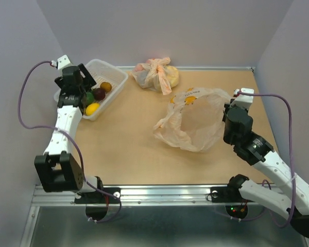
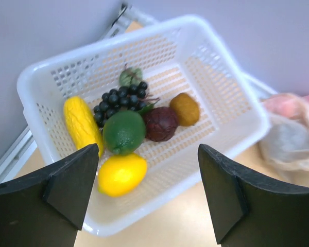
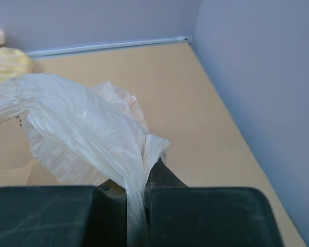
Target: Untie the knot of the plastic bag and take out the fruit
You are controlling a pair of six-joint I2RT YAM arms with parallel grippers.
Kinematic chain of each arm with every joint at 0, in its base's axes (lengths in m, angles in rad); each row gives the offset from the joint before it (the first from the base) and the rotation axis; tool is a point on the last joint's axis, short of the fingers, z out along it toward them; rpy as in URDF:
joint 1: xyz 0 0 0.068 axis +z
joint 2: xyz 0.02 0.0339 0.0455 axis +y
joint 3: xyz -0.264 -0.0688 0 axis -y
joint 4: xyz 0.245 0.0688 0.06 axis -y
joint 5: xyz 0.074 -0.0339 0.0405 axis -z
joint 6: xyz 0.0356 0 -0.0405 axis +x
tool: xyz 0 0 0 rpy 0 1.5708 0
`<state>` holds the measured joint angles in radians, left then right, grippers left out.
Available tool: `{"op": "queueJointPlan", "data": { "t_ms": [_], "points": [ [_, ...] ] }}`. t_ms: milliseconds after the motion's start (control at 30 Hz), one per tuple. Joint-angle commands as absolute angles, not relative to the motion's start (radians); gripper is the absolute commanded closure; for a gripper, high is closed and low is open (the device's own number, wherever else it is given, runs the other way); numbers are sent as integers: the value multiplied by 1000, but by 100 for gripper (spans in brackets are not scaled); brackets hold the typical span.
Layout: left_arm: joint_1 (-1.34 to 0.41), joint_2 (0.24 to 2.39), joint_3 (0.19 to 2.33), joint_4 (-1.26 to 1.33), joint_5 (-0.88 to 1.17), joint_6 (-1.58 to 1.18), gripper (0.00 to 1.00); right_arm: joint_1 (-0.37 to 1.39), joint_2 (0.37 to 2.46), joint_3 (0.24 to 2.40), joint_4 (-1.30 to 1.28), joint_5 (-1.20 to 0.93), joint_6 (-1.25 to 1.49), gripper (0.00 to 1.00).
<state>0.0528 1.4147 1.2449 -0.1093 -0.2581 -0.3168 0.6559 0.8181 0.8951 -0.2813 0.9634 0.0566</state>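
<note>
The plastic bag (image 1: 193, 121), thin, crinkled and pale peach, lies slumped on the right half of the table (image 1: 129, 149) with its mouth gaping open. Its right edge rises to the right fingers (image 1: 229, 110). In the right wrist view, those fingers (image 3: 165, 206) are pressed fully together on a gathered strip of the bag (image 3: 82, 128), which fans out from them towards the far wall.

The fruit sits well apart from the bag, in a white slotted basket (image 1: 113, 69) at the table's far left corner. The left wrist view looks down into that basket (image 2: 144, 36). A dark purple grape bunch (image 2: 118, 100) lies near the middle, with a round green fruit (image 2: 123, 132) just in front of it. A dark red plum (image 2: 160, 123) touches the green one, and a brown kiwi (image 2: 184, 109) lies beside the plum. A long yellow fruit (image 2: 81, 123) lies along the left wall, and a yellow lemon (image 2: 122, 174) sits nearest the camera.

The left fingers (image 2: 67, 190) hang above the basket, spread wide and holding nothing.

A second peach bag (image 1: 157, 74), knotted and bulging around a yellow lump, rests against the far wall, between the basket and the open bag.
</note>
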Motion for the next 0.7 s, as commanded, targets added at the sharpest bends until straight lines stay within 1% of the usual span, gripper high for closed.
{"op": "queueJointPlan", "data": {
  "t_ms": [0,33,67,100,133,167,233,267,367,400,467,500,567,600,633,667],
  "points": [
    [26,1221,1197,-71,-172,-339,11,661,761,904,-222,1245,12,99],
    [25,1139,1186,-74,-154,-345,10,660,732,893,-221,1259,12,99],
    [23,1096,1165,-77,-123,-350,6,660,671,884,-221,1265,14,99],
    [23,1009,1158,-96,-112,-356,5,660,629,873,-221,1261,14,99],
    [23,1008,1155,-97,-106,-357,4,660,594,865,-222,1256,14,99],
    [23,926,1155,-139,-101,-357,4,660,562,856,-221,1246,11,98],
    [23,812,1169,-211,-92,-341,4,660,479,853,-221,1217,-23,93],
    [23,780,1183,-236,-91,-333,4,660,457,842,-219,1207,-34,85],
    [25,663,1216,-342,-89,-299,4,660,411,833,-271,1164,-37,74],
    [23,638,1226,-371,-94,-295,4,660,399,833,-329,1148,-2,60],
    [25,569,1236,-448,-110,-287,3,660,391,842,-362,1097,43,41],
    [23,546,1239,-471,-130,-284,3,660,387,850,-389,1068,70,28],
    [23,478,1236,-533,-152,-284,3,660,385,851,-399,1049,77,15],
    [18,459,1238,-557,-175,-285,3,660,385,853,-406,1020,86,5],
    [11,428,1244,-607,-202,-301,3,660,385,854,-411,1000,87,1],
    [3,411,1236,-621,-237,-320,3,660,384,856,-416,976,90,0]
  ]
}}
